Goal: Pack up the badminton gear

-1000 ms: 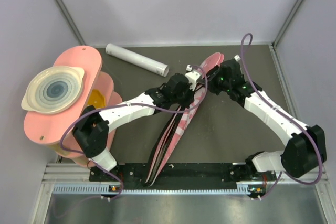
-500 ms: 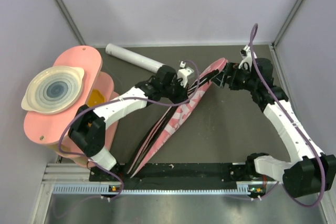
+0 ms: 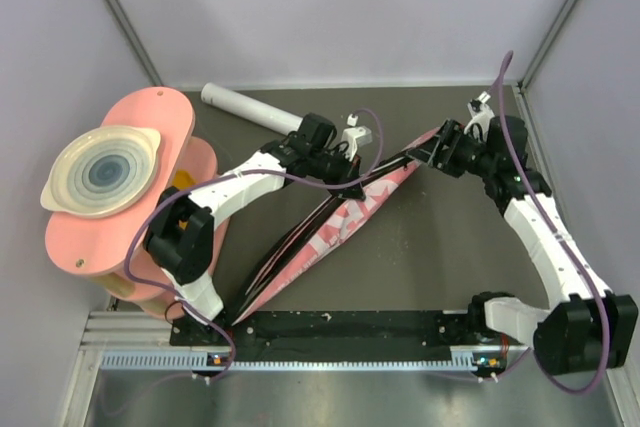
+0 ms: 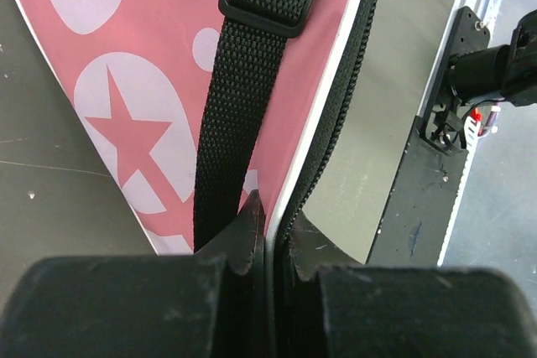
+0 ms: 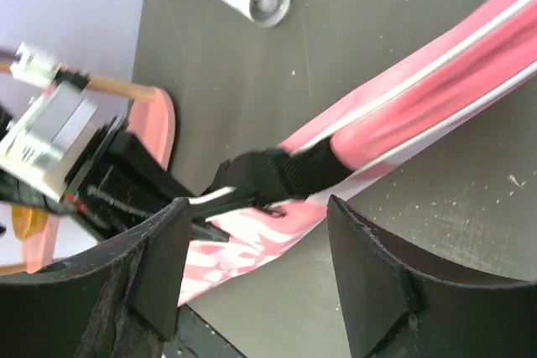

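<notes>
Starting at the near edge, we see the pointed near tip of the pink bag [image 3: 330, 237] lying against the black base rail [image 3: 400, 325]. From there the bag runs slantwise across the counter [image 3: 440, 267] toward the far right corner.

Partway up, our left fingers [image 3: 350, 172] are pressed fully together on the bag's white-piped rim, right beside the zipper [image 4: 336, 123] and the black strap [image 4: 239, 115]. We judge that this pinch is there to lift and steady one lip so the mouth can be worked. Whether the rackets already sit inside we cannot say, since the overhead view shows only dark lines along the bag's left edge.

Farther on, our right fingers [image 3: 432, 150] stand well apart and hold nothing. They are poised just off the bag's far tip, where the strap end meets it, and are likely placed to take that end and stretch the bag against the left hold.

Room is best on the bare counter to the right of the bag, between it and the right arm. To the left, the pink boards [image 3: 150, 117] with their ringed dish [image 3: 100, 169] crowd the edge. Farthest off, the white tube [image 3: 258, 110] lies along the back wall, unpacked, just beyond the left wrist. The right arm works close to the side wall, so any pull should go inward.
</notes>
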You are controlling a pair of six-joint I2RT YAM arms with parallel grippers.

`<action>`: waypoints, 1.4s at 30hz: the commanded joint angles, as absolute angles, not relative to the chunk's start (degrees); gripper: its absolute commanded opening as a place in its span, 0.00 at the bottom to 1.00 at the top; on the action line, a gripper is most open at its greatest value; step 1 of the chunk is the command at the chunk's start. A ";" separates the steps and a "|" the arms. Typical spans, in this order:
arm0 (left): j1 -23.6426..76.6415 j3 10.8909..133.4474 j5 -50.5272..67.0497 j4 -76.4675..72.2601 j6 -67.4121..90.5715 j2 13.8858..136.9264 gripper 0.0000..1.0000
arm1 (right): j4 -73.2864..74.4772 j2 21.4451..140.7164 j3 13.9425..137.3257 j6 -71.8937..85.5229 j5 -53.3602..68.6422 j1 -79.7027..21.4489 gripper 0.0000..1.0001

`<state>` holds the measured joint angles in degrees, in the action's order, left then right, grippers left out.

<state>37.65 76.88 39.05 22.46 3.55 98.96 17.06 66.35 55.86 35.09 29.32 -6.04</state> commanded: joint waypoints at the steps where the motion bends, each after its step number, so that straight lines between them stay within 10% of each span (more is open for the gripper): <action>1: 37.18 80.33 44.21 23.03 6.15 99.40 0.00 | 11.15 59.86 53.44 25.16 32.26 -7.12 0.64; 13: 36.56 80.86 49.75 22.94 8.26 100.90 0.00 | 18.63 63.37 56.51 12.57 24.37 -14.76 0.36; 42: 36.65 80.42 51.24 23.29 8.88 100.99 0.00 | 19.78 66.18 58.71 12.65 -5.96 -27.24 0.26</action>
